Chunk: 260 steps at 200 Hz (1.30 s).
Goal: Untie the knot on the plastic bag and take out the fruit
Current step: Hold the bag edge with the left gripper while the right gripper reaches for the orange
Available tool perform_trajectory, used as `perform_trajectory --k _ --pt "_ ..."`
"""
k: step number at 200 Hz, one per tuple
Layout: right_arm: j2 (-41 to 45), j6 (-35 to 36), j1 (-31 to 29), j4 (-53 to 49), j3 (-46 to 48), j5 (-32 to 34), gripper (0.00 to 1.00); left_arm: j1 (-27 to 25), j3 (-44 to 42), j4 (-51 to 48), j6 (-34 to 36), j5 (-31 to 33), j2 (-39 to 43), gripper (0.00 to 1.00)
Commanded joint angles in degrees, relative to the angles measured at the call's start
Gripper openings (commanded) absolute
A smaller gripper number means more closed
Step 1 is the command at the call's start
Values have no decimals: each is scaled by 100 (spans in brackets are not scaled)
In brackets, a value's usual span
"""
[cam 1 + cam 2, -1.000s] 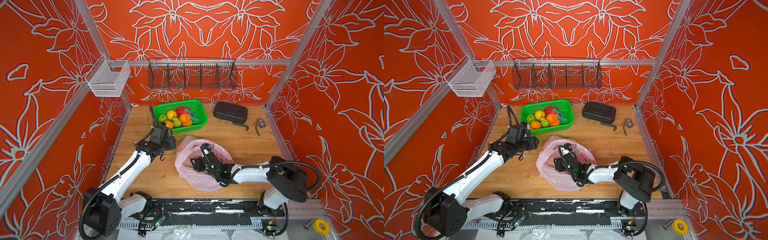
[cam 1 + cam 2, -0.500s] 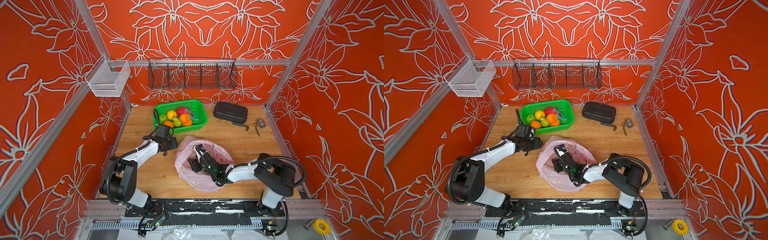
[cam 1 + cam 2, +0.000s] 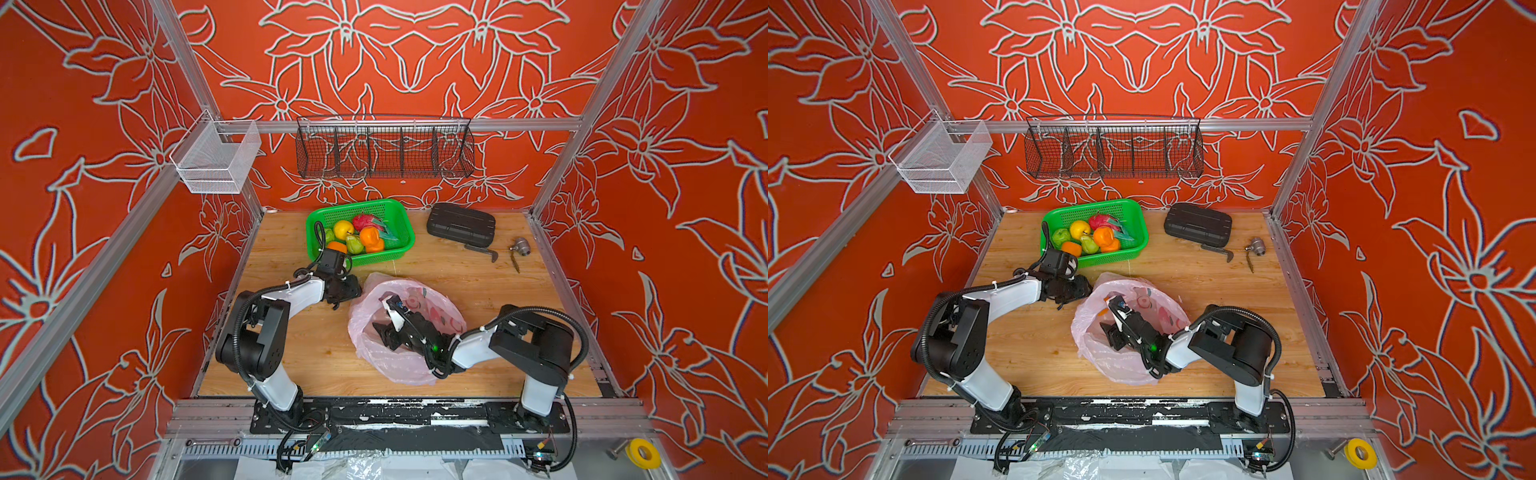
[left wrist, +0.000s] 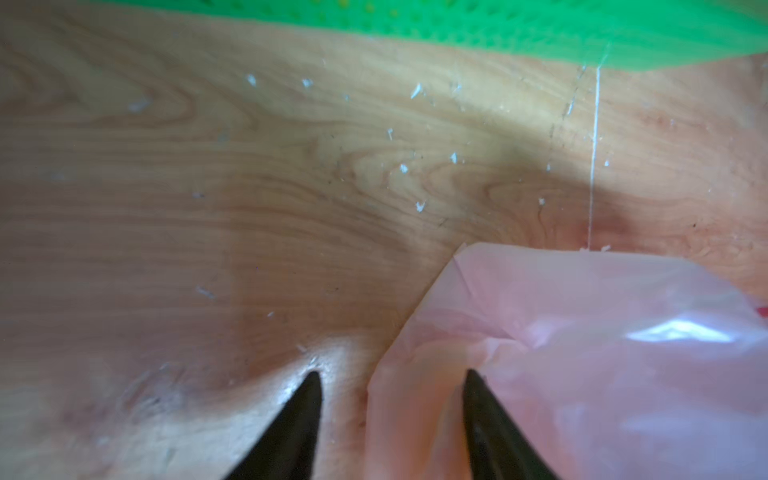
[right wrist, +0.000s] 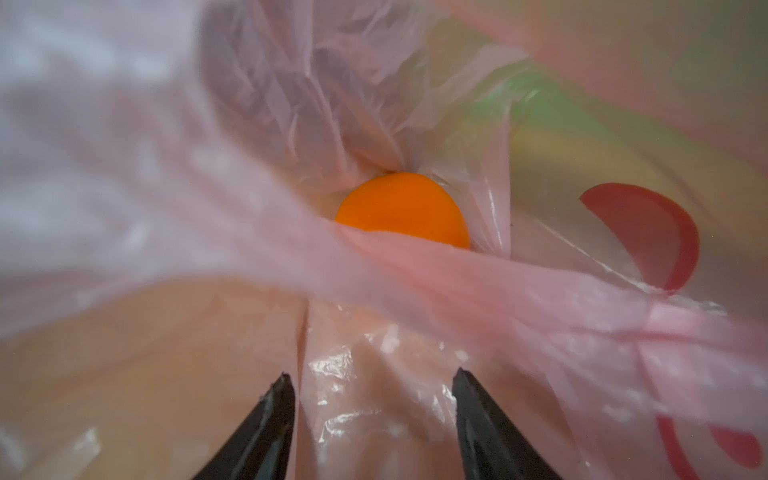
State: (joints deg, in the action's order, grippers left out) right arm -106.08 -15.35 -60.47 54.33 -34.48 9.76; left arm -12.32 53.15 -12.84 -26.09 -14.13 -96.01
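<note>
The pale-pink plastic bag (image 3: 399, 365) (image 3: 1100, 357) lies crumpled mid-table, its mouth facing the right arm. No knot shows in any view. My right gripper (image 3: 380, 336) (image 5: 371, 374) is open inside the bag, with film under its fingers. An orange fruit (image 5: 403, 210) sits ahead of it, deep among the folds. My left gripper (image 3: 353, 291) (image 4: 390, 374) is open low over the wood at the bag's left edge. A flap of the bag (image 4: 582, 353) lies between its fingers, ungripped. More fruit (image 3: 357, 239) fills the green basket (image 3: 409, 245).
Behind the bag, the green basket (image 3: 1138, 208) stands near the left gripper. A black case (image 3: 461, 224), a dark metal hook (image 3: 482, 251) and a small metal fitting (image 3: 519, 247) lie at the back right. A wire rack (image 3: 384, 151) and a white mesh bin (image 3: 216, 162) hang on the frame.
The left gripper stayed near the bag's left edge. The right gripper pushed slightly further into the bag.
</note>
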Motion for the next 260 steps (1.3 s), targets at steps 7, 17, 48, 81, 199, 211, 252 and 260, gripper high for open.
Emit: perform_trajectory --k 7,17,48,81,199,211,252,260 --pt "-292 474 -27 914 103 -18 62 -25 -42 96 -29 -244 -102 43" --pt "-341 484 -25 870 46 17 64 -45 -74 106 -30 -257 -94 40" --pt "-363 493 -27 244 -271 165 76 -93 -109 54 8 -295 -78 33" --pt "-403 566 -27 -199 -527 412 85 -204 -94 37 33 -419 -87 22" --pt "-783 579 -18 -291 -879 791 61 -580 -41 -113 45 -294 108 0" --pt "-754 557 -18 -246 -825 756 57 -584 -48 -105 34 -292 104 0" --pt "-483 421 -18 -36 -524 592 53 -579 74 -220 89 -109 91 0" --pt "-407 408 -18 -31 -465 555 53 -577 114 -260 120 -60 82 0"
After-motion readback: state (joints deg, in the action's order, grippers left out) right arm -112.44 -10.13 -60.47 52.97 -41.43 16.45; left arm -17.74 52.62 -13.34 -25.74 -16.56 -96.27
